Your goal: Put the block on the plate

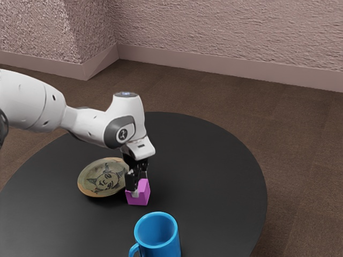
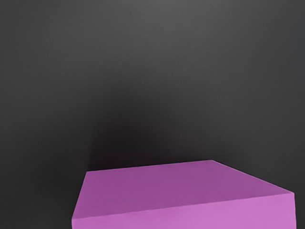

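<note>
Block [image 1: 138, 199] is at the gripper [image 1: 140, 184], off the plate [image 1: 99, 182]; can't tell if jaws are apart or clamped. Exterior view, 12 at top: plate at block's 10 o'clock, blue mug [image 1: 158, 239] near its 5 o'clock, away from plate side.

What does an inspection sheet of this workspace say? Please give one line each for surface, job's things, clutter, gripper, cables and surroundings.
Surface: round black table, no spill or damage seen.
Job's things: purple block, not on the plate; patterned plate beside it, toward the exterior view's left.
Clutter: blue mug, upright, near the block, handle toward the exterior view's left.
Gripper: black gripper down at the block; whether it grips cannot be told.
Cables: nothing seen.
Surroundings: brown floor, textured wall with a plain baseboard.
</note>
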Controlling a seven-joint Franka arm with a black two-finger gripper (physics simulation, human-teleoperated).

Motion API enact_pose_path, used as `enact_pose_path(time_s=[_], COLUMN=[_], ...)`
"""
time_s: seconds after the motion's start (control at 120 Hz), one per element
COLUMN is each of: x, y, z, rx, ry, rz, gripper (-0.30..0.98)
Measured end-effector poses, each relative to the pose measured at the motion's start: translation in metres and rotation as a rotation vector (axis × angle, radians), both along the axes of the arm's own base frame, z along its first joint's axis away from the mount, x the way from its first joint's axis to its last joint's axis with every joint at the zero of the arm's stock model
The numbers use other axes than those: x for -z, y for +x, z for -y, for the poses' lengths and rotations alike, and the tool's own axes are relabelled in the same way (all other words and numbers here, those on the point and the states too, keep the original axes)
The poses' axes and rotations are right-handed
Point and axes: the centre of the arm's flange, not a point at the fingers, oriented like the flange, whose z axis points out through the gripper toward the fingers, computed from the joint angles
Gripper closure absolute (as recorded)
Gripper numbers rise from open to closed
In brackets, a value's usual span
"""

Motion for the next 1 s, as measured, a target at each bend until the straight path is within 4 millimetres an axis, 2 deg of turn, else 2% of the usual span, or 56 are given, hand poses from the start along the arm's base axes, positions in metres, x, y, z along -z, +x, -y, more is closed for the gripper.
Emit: enact_pose_path(time_s=[0.075,0.242,0.475,0.608,0.858,0.917,1.0], x=[0.002,0.005,0.000,-0.016,-0.070,-0.081,-0.087], y=[-0.002,-0.004,-0.003,-0.001,0.001,0.002,0.003], z=[0.000,-0.001,-0.001,0.000,0.000,-0.006,-0.029], rx=[-0.004,-0.017,-0.031,-0.037,-0.048,-0.059,-0.098], ry=[0.001,0.005,0.010,0.010,0.006,0.007,0.015], rz=[-0.004,-0.011,0.004,0.032,0.115,0.131,0.134], gripper=[0.01,0.22,0.36,0.36,0.33,0.33,0.33])
